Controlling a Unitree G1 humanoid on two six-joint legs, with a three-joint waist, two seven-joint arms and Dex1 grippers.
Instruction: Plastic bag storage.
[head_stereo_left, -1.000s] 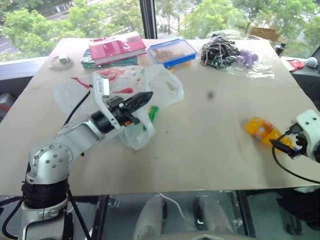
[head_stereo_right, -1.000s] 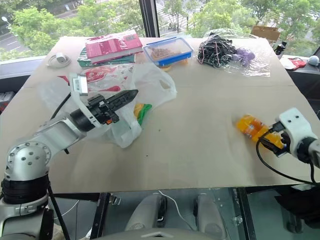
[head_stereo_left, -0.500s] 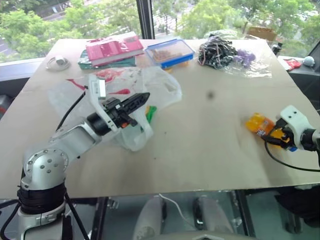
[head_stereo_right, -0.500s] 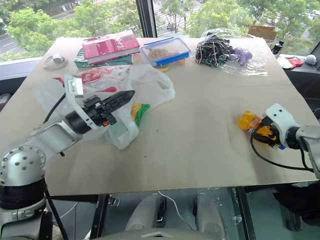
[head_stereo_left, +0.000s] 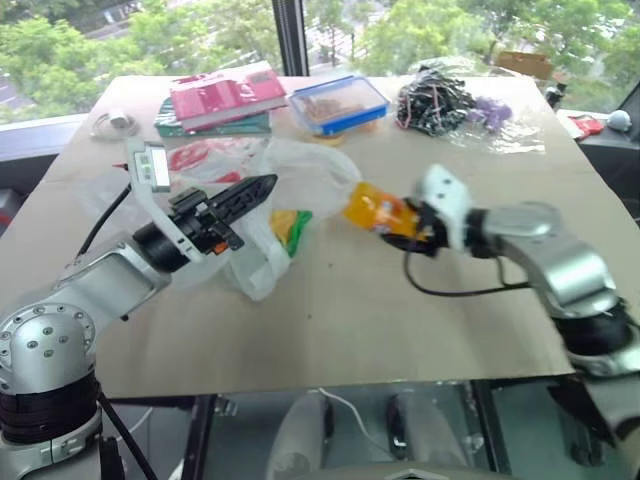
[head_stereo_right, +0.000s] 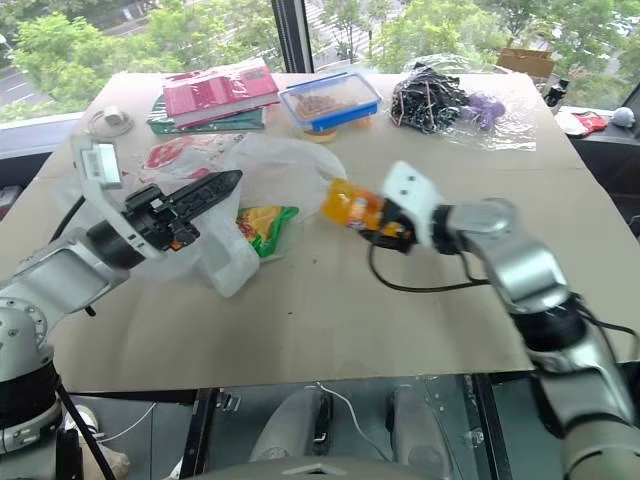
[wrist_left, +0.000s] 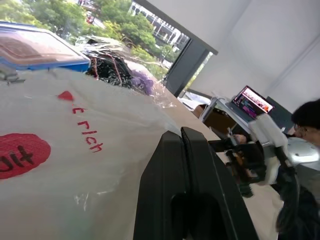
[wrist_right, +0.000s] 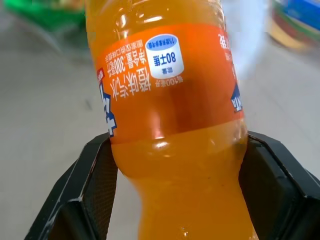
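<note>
We hold bottle in right gripper, bag mouth just left (left gripper pinched on bag edge).

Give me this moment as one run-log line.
left gripper: shut on plastic bag, holding it up | right gripper: gripping orange bottle, beside bag | bottle not inside yet

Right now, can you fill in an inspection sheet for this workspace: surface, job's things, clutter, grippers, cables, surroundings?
Surface: tan table.
Job's things: plastic bag lying crumpled, green snack packet at its edge.
Clutter: books, blue-lidded box, clear sheet with dark cords.
Grippers: left gripper shut, at the bag; right gripper shut on orange bottle.
Cables: black lead under right wrist.
Surroundings: windows, trees outside.
</note>
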